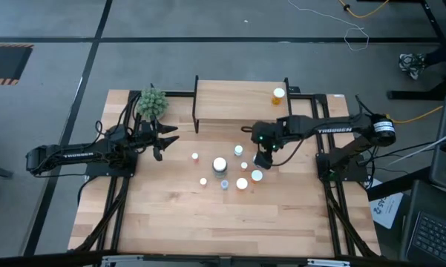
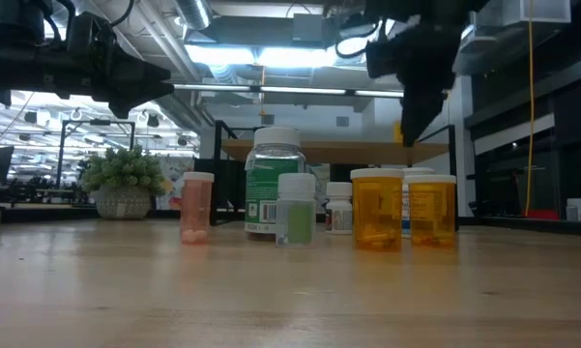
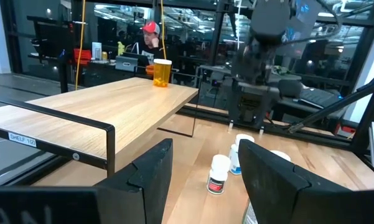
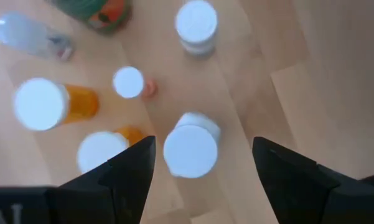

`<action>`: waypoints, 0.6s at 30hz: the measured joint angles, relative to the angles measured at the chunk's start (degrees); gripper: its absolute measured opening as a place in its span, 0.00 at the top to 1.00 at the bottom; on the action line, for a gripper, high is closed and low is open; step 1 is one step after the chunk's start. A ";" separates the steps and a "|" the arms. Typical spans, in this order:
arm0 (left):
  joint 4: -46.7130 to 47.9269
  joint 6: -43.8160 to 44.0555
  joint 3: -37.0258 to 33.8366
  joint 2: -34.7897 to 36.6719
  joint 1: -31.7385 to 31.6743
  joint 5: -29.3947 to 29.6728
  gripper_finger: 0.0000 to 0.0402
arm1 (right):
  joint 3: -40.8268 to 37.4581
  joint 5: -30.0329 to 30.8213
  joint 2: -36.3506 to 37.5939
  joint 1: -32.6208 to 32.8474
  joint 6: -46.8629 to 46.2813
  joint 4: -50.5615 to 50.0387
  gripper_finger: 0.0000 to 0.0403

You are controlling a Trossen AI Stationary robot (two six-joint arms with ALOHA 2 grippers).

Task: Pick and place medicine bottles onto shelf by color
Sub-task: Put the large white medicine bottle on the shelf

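Seen from above, we find the shelf (image 1: 237,101) at the far edge of the surface (image 1: 171,215), with one orange bottle (image 1: 279,95) standing on its right end. The same bottle (image 3: 162,71) appears in the left wrist view at the far corner of the shelf top (image 3: 106,106).

The remaining bottles stand in a loose cluster on the surface in front of the shelf. We count a large green bottle (image 1: 220,165), a pink bottle (image 1: 195,157) to its left, and several smaller white-capped ones, among them a white bottle (image 1: 238,150) and two orange bottles (image 1: 242,183). At table height we see the green bottle (image 2: 274,182) behind a small pale-green bottle (image 2: 295,207), the pink one (image 2: 196,206) to the side, and the orange pair (image 2: 378,209) together.

The right gripper (image 1: 262,160) hangs over the right side of the cluster. Its fingers (image 4: 127,171) stand apart, straddling a white cap (image 4: 190,150) directly below without touching it.

The left gripper (image 1: 165,140) waits at the left, just in front of the plant ball (image 1: 153,104), fingers (image 3: 150,177) spread and holding nothing.
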State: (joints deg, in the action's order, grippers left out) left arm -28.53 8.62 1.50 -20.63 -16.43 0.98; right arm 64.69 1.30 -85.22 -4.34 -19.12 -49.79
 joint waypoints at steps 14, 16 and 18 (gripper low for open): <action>0.02 0.00 0.00 0.00 0.00 -0.01 0.56 | -5.33 1.81 0.01 1.06 -6.21 5.89 0.33; 0.02 0.00 0.00 0.01 0.00 0.00 0.56 | -5.33 1.79 0.01 1.06 -6.18 6.26 0.33; 0.02 0.00 0.00 0.00 0.02 0.01 0.56 | -5.33 1.79 0.01 1.06 -6.18 6.74 0.33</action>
State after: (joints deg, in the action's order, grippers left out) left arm -28.51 8.62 1.50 -20.63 -16.41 0.99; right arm 59.35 3.09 -85.21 -3.29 -25.30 -43.04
